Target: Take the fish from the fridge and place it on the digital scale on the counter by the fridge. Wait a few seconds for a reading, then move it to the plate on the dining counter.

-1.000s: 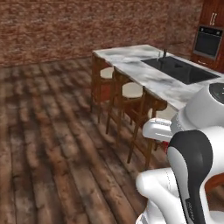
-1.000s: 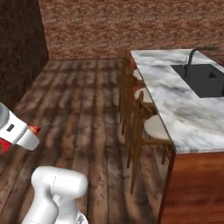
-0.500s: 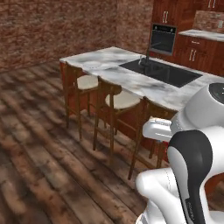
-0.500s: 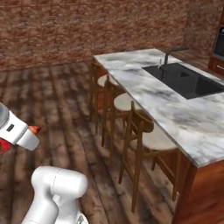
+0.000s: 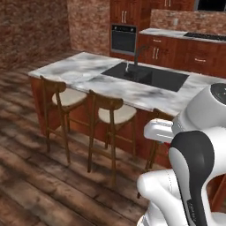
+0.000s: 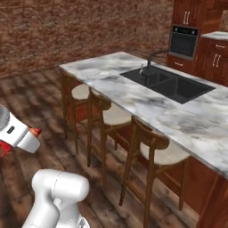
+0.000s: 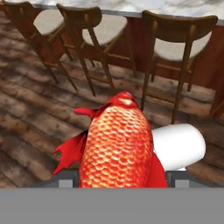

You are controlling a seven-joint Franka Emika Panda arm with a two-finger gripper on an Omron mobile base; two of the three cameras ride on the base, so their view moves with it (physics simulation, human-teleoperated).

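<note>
The red-orange fish (image 7: 120, 144) lies lengthwise between the fingers of my gripper (image 7: 120, 177), which is shut on it, above the wooden floor. In the right base view the hand sits at the far left edge with a red tip of the fish (image 6: 35, 132) sticking out. The dining counter (image 5: 84, 70) (image 6: 133, 95), a white-grey marble island with a black sink (image 5: 145, 76) (image 6: 173, 83) and black tap, stands ahead of me. Its edge crosses the top of the hand view. The fridge, the digital scale and the plate are out of view.
Three wooden stools with pale seats (image 5: 112, 114) (image 6: 160, 153) (image 7: 100, 28) line the near side of the island. Behind it are red-brown cabinets with a built-in oven (image 5: 123, 39) (image 6: 183, 41) and a brick wall. Dark plank floor lies between me and the stools.
The whole picture has shifted in both base views, so the base has driven and turned. The island and stools now fill more of the view. The fish stays in the gripper.
</note>
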